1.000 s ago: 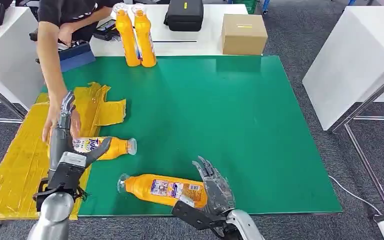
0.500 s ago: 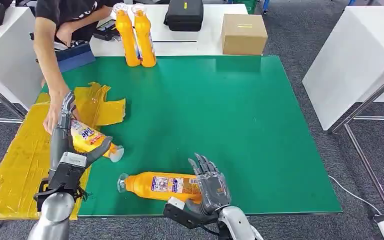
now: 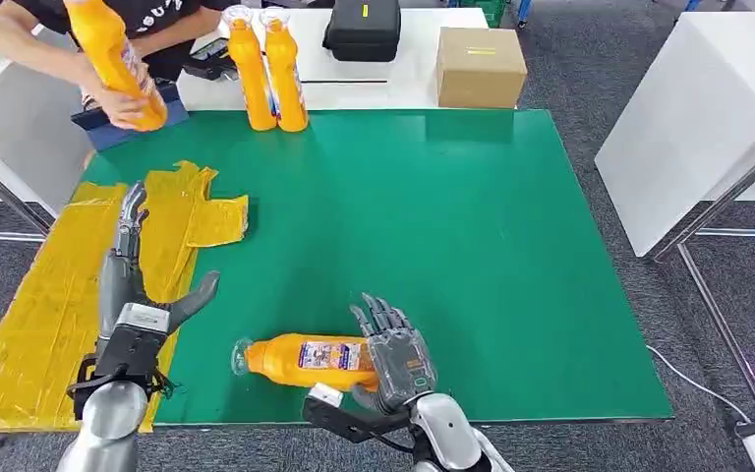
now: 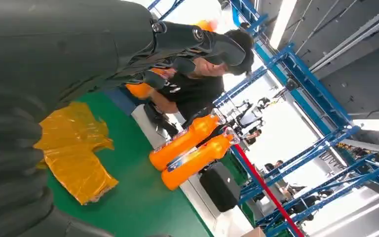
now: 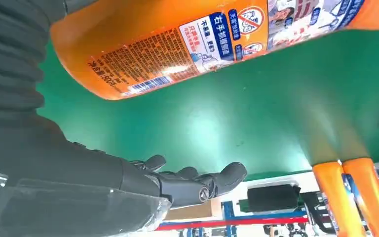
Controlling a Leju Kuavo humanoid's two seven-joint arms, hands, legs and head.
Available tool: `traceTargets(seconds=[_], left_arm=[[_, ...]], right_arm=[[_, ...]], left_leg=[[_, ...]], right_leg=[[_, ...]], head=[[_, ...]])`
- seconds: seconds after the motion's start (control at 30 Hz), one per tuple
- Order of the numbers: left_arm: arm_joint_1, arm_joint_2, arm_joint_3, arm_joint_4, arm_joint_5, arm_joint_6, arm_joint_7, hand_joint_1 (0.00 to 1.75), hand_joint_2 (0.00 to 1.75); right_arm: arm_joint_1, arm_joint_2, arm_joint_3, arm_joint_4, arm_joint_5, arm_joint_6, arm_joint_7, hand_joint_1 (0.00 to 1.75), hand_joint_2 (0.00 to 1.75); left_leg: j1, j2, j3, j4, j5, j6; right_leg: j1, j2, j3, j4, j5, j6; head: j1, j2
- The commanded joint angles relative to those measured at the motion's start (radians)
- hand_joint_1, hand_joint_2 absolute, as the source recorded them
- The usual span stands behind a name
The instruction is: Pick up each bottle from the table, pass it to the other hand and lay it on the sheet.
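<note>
An orange bottle (image 3: 305, 361) (image 5: 202, 44) lies on its side on the green mat near the front edge, cap pointing left. My right hand (image 3: 394, 356) is at its base end, fingers (image 5: 197, 183) stretched out and apart beside the bottle, not wrapped around it. My left hand (image 3: 128, 283) is open and holds nothing, over the near edge of the crumpled yellow sheet (image 3: 44, 305) (image 4: 79, 158). Two more orange bottles (image 3: 267, 69) (image 4: 192, 148) stand upright at the mat's far edge. A person at the back left holds another orange bottle (image 3: 113, 59) in the air.
The green mat (image 3: 452, 226) covers the table. Behind it, a white table carries a black case (image 3: 362, 28) and a cardboard box (image 3: 479, 66). Another white table (image 3: 698, 118) stands to the right. The person (image 4: 192, 84) leans in at the back left.
The person picked up the bottle that lay on the sheet by my left hand and carried it to the back left. My right hand moved left against the lying bottle's base.
</note>
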Motion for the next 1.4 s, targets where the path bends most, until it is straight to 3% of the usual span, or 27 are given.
traceTargets(seconds=[0.03,0.43,0.63,1.0,1.13,1.4], left_arm=[[-0.02,0.0,-0.024,0.067,0.001,0.008,-0.007,0.0,1.75],[-0.051,-0.003,-0.036,0.084,-0.003,0.009,-0.008,0.0,1.75],[-0.052,-0.004,-0.036,0.083,-0.003,0.004,-0.007,0.0,1.75],[-0.056,-0.022,-0.03,0.101,-0.003,-0.002,-0.011,0.0,1.75],[-0.05,-0.026,-0.022,0.103,-0.003,0.0,-0.013,0.0,1.75],[-0.041,-0.028,-0.014,0.114,-0.003,0.003,-0.025,0.0,1.75]], right_arm=[[-0.109,0.023,0.02,0.195,-0.027,0.036,0.006,0.0,1.75],[-0.21,0.067,-0.033,0.433,-0.076,0.06,0.035,0.0,1.75],[-0.223,0.073,-0.034,0.461,-0.066,0.055,0.039,0.0,1.75],[-0.287,0.084,0.018,0.544,0.103,0.036,0.104,0.0,1.75],[-0.315,0.085,0.066,0.578,0.228,-0.004,0.166,0.0,1.75],[-0.328,0.089,0.086,0.552,0.361,-0.014,0.181,0.0,1.75]], left_leg=[[0.0,0.001,0.005,-0.001,-0.001,-0.003],[0.0,0.0,0.003,-0.001,0.0,-0.002],[0.001,-0.001,0.006,-0.001,-0.001,-0.003],[0.001,-0.001,0.007,-0.001,0.0,-0.004],[0.001,-0.001,0.007,-0.001,0.0,-0.003],[0.0,0.0,0.007,-0.001,0.0,-0.003]], right_leg=[[0.0,0.001,0.004,-0.001,-0.001,-0.001],[0.0,-0.001,0.003,-0.001,0.0,-0.001],[0.001,-0.002,0.006,-0.001,-0.002,-0.001],[0.001,-0.002,0.006,-0.002,-0.001,-0.002],[0.001,-0.002,0.007,-0.002,0.0,-0.001],[0.0,-0.001,0.007,-0.001,-0.001,-0.001]], head=[[0.0,0.0],[0.0,0.0],[0.0,0.0],[0.0,0.0],[0.0,0.0],[0.0,0.0]])
